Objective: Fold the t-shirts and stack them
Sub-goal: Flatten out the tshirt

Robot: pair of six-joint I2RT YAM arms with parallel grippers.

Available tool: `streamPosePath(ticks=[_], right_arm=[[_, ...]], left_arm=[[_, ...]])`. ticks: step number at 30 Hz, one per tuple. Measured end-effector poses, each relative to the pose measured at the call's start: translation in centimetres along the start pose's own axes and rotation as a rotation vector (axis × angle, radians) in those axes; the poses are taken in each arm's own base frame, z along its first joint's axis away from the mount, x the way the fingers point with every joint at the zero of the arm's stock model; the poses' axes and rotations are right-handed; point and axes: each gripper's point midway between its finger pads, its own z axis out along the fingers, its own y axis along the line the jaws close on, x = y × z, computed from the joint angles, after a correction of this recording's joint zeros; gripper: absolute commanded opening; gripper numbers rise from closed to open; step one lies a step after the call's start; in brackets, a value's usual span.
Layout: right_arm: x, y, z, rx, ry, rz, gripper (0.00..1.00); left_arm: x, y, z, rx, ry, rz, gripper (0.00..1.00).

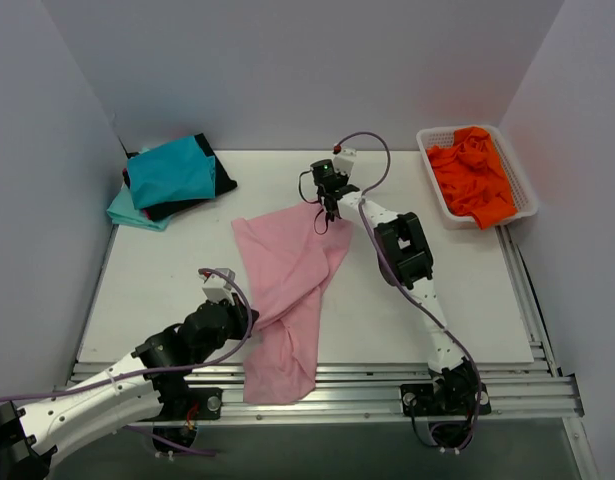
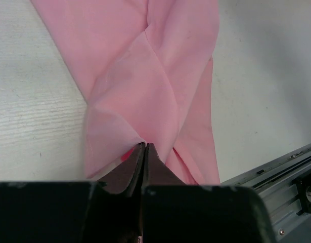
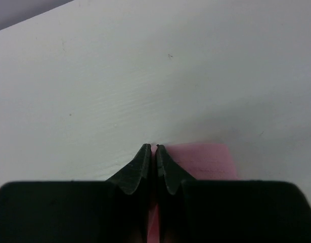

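Observation:
A light pink t-shirt (image 1: 287,290) lies stretched across the table middle, its lower end hanging over the front rail. My left gripper (image 1: 249,318) is shut on a fold at its left side; in the left wrist view the cloth (image 2: 145,76) bunches at my closed tips (image 2: 145,146). My right gripper (image 1: 330,208) is shut on the shirt's far right corner, and a pink edge (image 3: 206,159) shows beside the tips (image 3: 153,148). A stack of folded teal (image 1: 170,170), black (image 1: 219,183) and pale aqua (image 1: 130,212) shirts sits at the back left. Orange shirts (image 1: 474,172) fill the basket.
A white lattice basket (image 1: 528,195) stands at the back right. Metal rails (image 1: 387,380) run along the table's front edge and another along the right side. Grey walls enclose the table on three sides.

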Motion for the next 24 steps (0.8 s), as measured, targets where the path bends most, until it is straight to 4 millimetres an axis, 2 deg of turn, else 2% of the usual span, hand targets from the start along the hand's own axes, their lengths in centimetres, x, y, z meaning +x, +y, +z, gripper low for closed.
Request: streamPosePath(ticks=[9, 13, 16, 20, 24], right_arm=[[0.3, -0.4, -0.6, -0.027, -0.004, 0.025, 0.0], [0.2, -1.0, -0.5, -0.008, 0.012, 0.018, 0.0], [-0.2, -1.8, 0.0, 0.008, 0.012, 0.046, 0.0], [-1.2, -4.8, 0.8, 0.052, 0.012, 0.099, 0.0], [-1.9, -9.5, 0.8, 0.118, 0.023, 0.142, 0.0]], left_arm=[[0.0, 0.3, 0.2, -0.019, -0.004, 0.006, 0.02], [-0.1, 1.2, 0.7, -0.079, -0.005, 0.039, 0.02], [-0.9, 1.6, 1.6, -0.143, -0.02, 0.076, 0.02], [-2.7, 1.4, 3.4, -0.204, -0.058, 0.12, 0.02], [-4.8, 2.5, 6.8, -0.284, -0.079, 0.119, 0.02]])
